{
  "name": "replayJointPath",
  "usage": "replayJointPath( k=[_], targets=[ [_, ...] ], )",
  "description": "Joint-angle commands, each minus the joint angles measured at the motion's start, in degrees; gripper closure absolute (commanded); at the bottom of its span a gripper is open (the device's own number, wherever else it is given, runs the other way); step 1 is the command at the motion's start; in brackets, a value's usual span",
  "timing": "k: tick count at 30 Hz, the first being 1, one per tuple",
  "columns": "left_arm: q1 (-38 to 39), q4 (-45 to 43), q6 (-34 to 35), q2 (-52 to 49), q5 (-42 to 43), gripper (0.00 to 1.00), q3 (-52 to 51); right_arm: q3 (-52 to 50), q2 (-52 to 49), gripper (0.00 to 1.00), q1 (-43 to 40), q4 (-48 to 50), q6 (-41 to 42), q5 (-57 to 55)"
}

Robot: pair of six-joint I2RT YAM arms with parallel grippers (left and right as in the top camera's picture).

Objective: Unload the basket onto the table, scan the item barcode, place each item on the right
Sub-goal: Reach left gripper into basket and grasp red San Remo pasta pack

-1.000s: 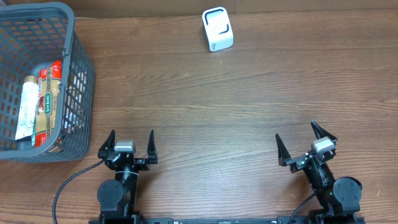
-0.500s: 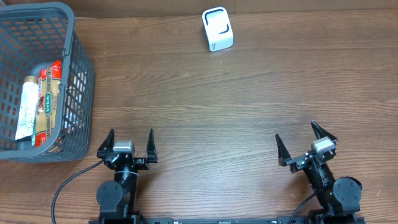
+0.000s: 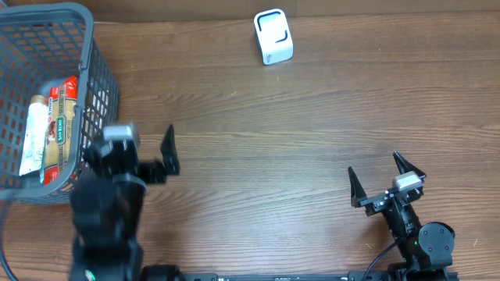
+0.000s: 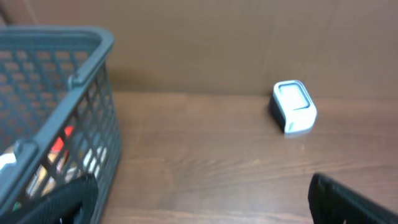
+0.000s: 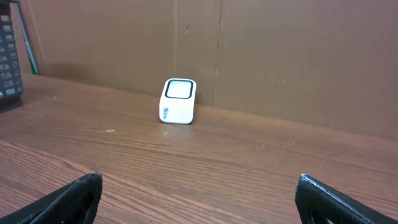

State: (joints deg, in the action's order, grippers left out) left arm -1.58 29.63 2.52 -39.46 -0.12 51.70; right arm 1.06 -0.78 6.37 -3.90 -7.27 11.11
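Red-and-tan packet (image 3: pixel 66 117) lies inside grey basket (image 3: pixel 106 94)

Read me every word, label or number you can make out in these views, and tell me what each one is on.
"SAN REMO", as best it reads: green oval label on the red-and-tan packet in the grey basket, overhead view.
Too small to read: the print on the white packet beside it.
Too small to read: a blue mark on the side of the white scanner, right wrist view.
Nothing else is legible.
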Motion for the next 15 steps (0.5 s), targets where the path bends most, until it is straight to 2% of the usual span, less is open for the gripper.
replayJointPath(
  k=[1, 6, 10, 15],
  targets=[
    [-3.91, 9.05, 2.05, -13.94, -1.68, 0.0, 17.75, -0.59, 0.61, 0.0, -0.13, 0.37, 0.33, -0.81],
    [-16.2, 24.17, 1.84, -31.39, -1.46, 0.0, 39.19, -0.59, 0.61, 0.0, -0.13, 0.35, 0.33, -0.81],
    [-22.56, 22.73, 2.84, -37.22, -0.87, 0.01, 42.25, -0.59, 0.61, 0.0, -0.13, 0.35, 0.31, -0.81],
    [-28.52, 18.03, 3.26, -42.77, 4.79, 0.0, 42.25, -0.59, 0.61, 0.0, -0.13, 0.35, 0.31, -0.81]
  ],
)
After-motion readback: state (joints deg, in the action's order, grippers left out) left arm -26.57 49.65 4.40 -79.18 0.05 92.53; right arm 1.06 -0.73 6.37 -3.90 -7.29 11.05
